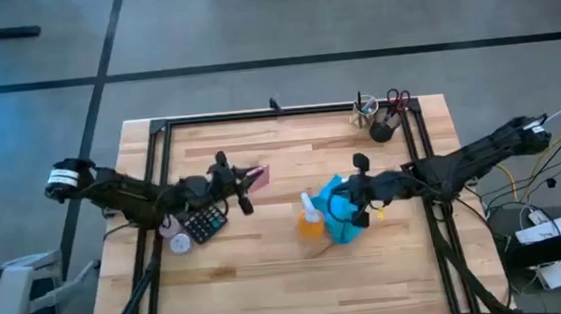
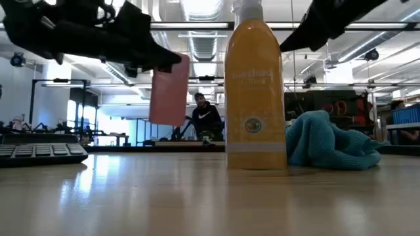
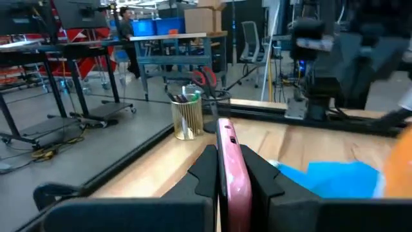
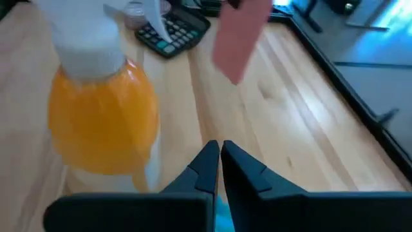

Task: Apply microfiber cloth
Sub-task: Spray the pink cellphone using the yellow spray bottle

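Note:
The turquoise microfiber cloth (image 1: 341, 220) lies crumpled on the table at centre right, its underside on the wood, right beside the orange spray bottle (image 1: 311, 221). My right gripper (image 1: 362, 209) hovers above the cloth, shut, with nothing in it; the low view shows it (image 2: 307, 36) well clear of the cloth (image 2: 331, 143). My left gripper (image 1: 246, 187) is at centre left, shut on a pink phone (image 1: 259, 176). My left gripper pinches the pink phone by its two flat faces (image 3: 226, 169), one finger on each. The fingers come roughly level from the table's left. In the low view the phone (image 2: 169, 92) hangs upright below the fingers, lifted clear of the table.
A black calculator (image 1: 204, 224) and a small round lid (image 1: 180, 243) lie at the left under my left arm. A cup with pens and red scissors (image 1: 383, 119) stands at the far right corner. A black frame rail (image 1: 257, 116) runs along the far edge. Bare wood shows near the front.

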